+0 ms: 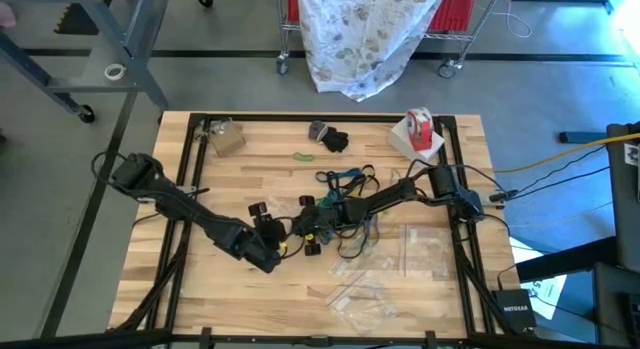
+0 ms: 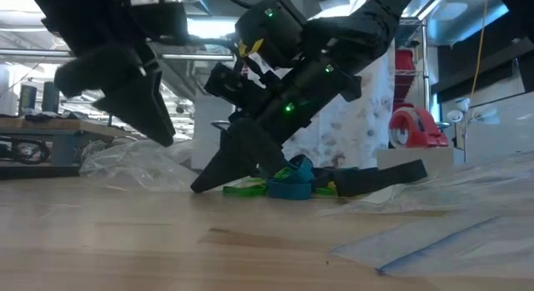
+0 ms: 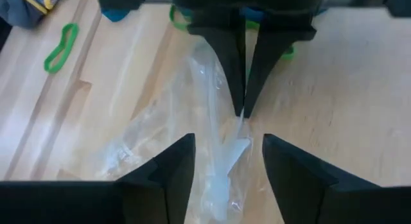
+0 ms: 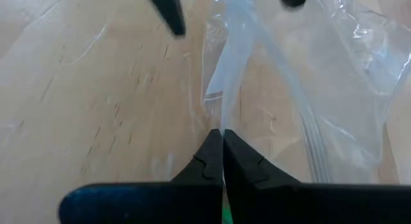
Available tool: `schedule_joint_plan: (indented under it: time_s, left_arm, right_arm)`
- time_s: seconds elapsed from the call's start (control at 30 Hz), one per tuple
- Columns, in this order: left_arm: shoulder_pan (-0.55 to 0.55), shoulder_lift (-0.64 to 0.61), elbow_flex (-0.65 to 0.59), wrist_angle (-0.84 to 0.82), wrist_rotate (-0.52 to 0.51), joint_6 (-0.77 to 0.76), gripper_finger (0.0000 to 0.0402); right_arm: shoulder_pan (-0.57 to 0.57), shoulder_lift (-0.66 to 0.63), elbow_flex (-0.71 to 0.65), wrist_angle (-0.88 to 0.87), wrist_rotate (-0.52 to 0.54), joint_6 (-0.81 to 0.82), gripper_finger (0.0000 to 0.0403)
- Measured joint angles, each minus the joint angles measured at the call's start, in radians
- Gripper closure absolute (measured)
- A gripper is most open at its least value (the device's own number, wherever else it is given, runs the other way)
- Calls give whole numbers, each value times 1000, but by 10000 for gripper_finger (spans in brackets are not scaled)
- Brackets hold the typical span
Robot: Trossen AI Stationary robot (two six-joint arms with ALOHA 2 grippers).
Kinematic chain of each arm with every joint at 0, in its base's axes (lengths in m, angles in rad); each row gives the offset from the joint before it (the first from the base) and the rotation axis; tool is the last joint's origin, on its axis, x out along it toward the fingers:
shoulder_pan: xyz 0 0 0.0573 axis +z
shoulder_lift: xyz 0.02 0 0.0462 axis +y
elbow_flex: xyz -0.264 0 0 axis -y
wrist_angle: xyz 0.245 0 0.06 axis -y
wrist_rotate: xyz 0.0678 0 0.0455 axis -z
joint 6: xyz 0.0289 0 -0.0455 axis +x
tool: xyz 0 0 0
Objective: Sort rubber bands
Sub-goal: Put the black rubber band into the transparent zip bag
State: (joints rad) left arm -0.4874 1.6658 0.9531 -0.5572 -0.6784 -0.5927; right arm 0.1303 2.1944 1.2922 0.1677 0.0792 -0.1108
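The rubber bands lie partly hidden behind the right hand.

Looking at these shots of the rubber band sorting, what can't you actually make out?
- Rubber bands: high view, the right arm covers part of the pile; no count possible.
- Clear bag: wrist views, whether anything is inside; glare and folds. The shut right tool pinches it; the open left tool straddles it.
- Dark item at the table's far edge: high view, too small to identify.
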Motion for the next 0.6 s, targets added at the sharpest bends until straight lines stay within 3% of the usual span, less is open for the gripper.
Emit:
schedule_joint_plan:
  time_s: [0.4, 0.5, 0.6]
  left_arm:
    - [76, 57, 0, 34, -46, 11, 252]
    - [88, 65, 0, 25, -62, -18, 291]
    - [103, 66, 2, -34, -83, -125, 354]
  right_arm:
    - [-2, 0, -2, 14, 5, 3, 403]
    - [-2, 0, -2, 16, 6, 6, 403]
    - [-1, 0, -2, 15, 7, 2, 403]
